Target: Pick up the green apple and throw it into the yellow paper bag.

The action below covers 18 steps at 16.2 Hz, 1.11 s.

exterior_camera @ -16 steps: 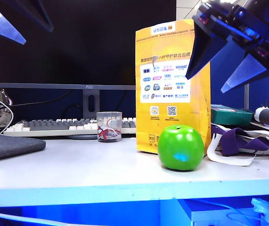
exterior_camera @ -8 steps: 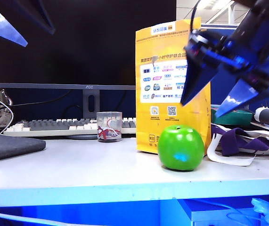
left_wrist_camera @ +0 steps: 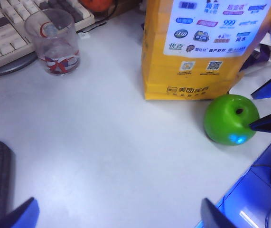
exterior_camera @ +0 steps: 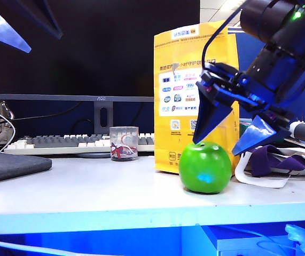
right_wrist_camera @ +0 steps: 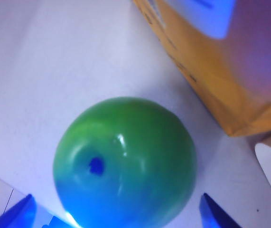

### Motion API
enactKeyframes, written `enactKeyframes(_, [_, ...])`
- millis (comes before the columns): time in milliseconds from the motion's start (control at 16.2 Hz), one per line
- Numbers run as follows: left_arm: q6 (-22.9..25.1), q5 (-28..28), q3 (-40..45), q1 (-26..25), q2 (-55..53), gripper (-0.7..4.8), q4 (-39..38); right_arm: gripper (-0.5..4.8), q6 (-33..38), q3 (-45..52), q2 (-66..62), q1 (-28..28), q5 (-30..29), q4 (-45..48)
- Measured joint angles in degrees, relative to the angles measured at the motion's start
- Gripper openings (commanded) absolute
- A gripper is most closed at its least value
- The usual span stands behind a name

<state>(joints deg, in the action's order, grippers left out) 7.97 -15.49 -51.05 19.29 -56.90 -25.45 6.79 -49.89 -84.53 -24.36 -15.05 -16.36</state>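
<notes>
Hovering: right pincer (exterior_camera: 220, 148) apart over green apple (exterior_camera: 205, 167); left pincer (left_wrist_camera: 118, 213) apart; yellow paper bag (exterior_camera: 195, 96) upright.

We see the right gripper (exterior_camera: 221, 144) low at the right of the exterior view: two dark, wedge-shaped fingers tapering to sharp points, their flat faces catching a blue sheen. They hang from a blocky black body with blue-lit edges. Above it we make out a thick, round black wrist segment (exterior_camera: 280, 24) with a small green light glowing near its top, and a thin dark cable (exterior_camera: 216, 40) looping down to the finger mount. The left gripper (exterior_camera: 21, 26), in the upper left corner, shows only two pointed fingers, one black, one glossy blue. In each wrist view we see just blue triangular fingertips (left_wrist_camera: 19, 216) (right_wrist_camera: 16, 216).
</notes>
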Motion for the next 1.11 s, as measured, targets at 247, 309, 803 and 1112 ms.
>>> enactKeyframes(247, [0.0, 0.0, 0.0, 0.0, -0.1, 4.61, 0.4, 4.79, 0.0, 0.0, -1.1, 0.0, -0.1, 0.6])
enactKeyframes(309, [0.0, 0.0, 0.0, 0.0, -0.1, 4.61, 0.4, 4.79, 0.0, 0.0, -1.1, 0.0, -0.1, 1.0])
enactKeyframes(803, [-0.5, 0.0, 0.0, 0.0, -0.1, 4.61, 0.4, 4.29, 0.2, 0.0, -1.1, 0.0, 0.0, 1.1])
enactKeyframes(1112, [-0.9, 0.0, 0.0, 0.0, -0.1, 4.61, 0.8, 3.65, 0.5, 0.0, -1.1, 0.0, -0.2, 1.1])
